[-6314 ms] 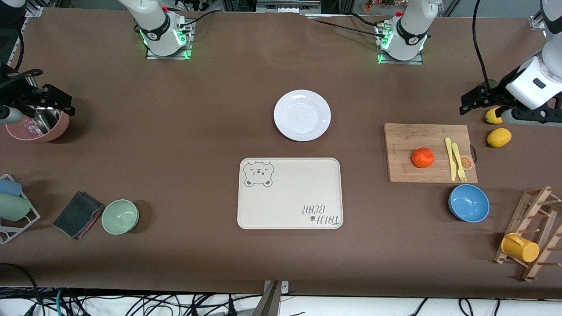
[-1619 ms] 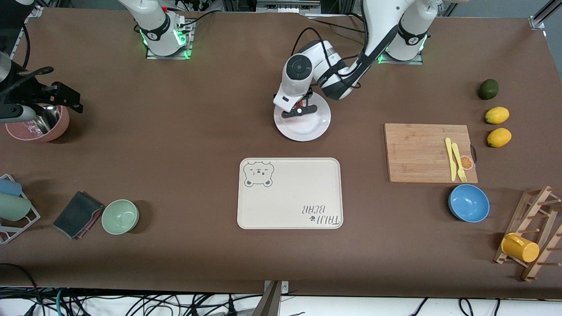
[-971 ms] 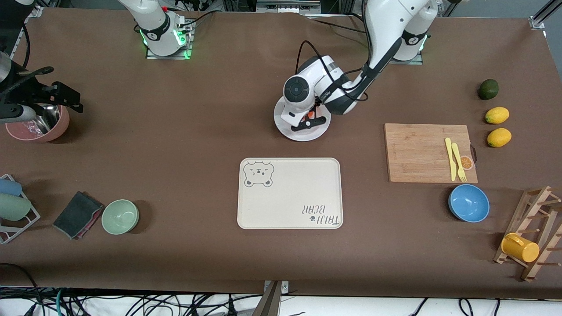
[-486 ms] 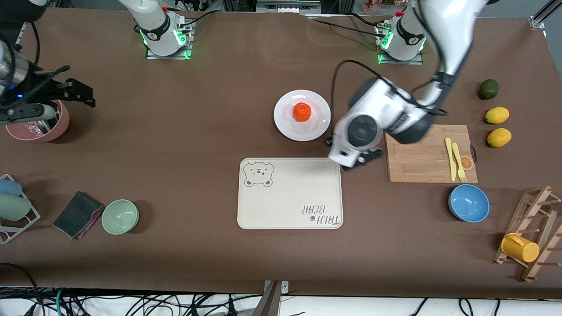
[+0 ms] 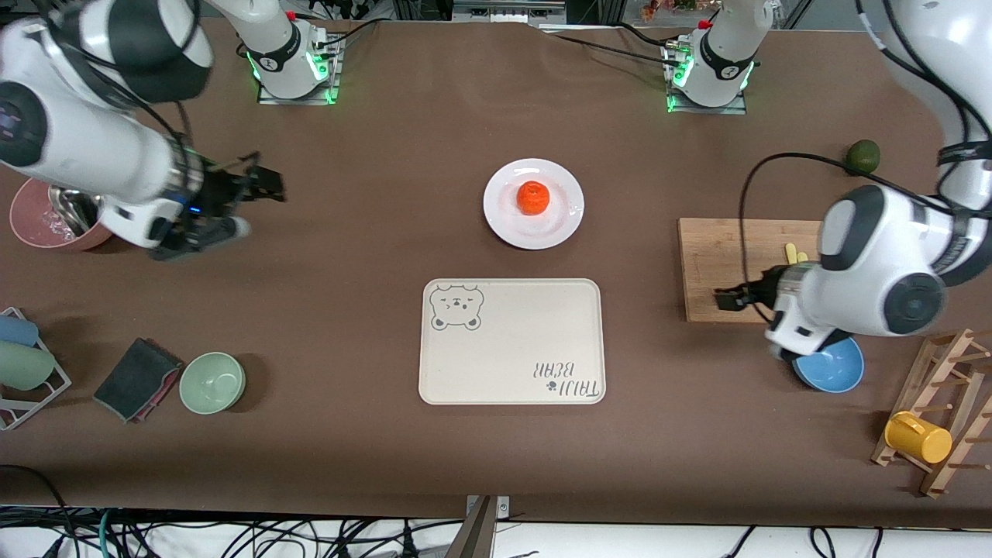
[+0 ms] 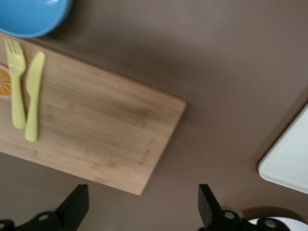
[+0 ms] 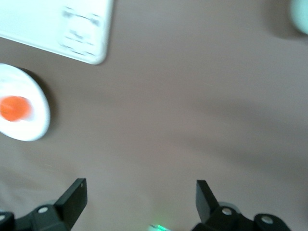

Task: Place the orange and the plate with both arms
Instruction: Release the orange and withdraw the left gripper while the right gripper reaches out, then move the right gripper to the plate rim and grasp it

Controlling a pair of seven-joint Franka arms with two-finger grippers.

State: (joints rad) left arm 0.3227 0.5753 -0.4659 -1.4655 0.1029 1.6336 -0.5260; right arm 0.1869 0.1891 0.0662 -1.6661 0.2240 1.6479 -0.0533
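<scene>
**Orange sits on the plate; both claws empty and spread wide**

The brown table (image 5: 372, 232) carries everything. The cream bear-printed tray (image 5: 511, 341) lies at its middle, nearer the front camera than the plate (image 5: 559, 225). A wooden cutting board (image 5: 717, 256) lies toward the left arm's end, and much of it is hidden under the left arm's bulky wrist. That wrist also covers part of the blue bowl (image 5: 841, 372) and all but the tip of the yellow cutlery (image 5: 790, 250). The left wrist view shows the fork (image 6: 16, 82) and knife (image 6: 33, 94) whole, though the bowl is cut off at the frame's edge there.

The white plate stands on the table between the two bases and the tray. The orange (image 5: 533, 197) rests on it, a little off centre toward the bases. It appears blurred in the right wrist view.

The left claw (image 5: 732, 298) hangs over the cutting board, fingers wide apart and holding nothing. The right claw (image 5: 260, 186) hangs over bare table toward the right arm's end, smeared in the front view. Its wrist view shows its fingers wide apart and empty. The right arm hides part of the pink bowl (image 5: 31, 225).
</scene>
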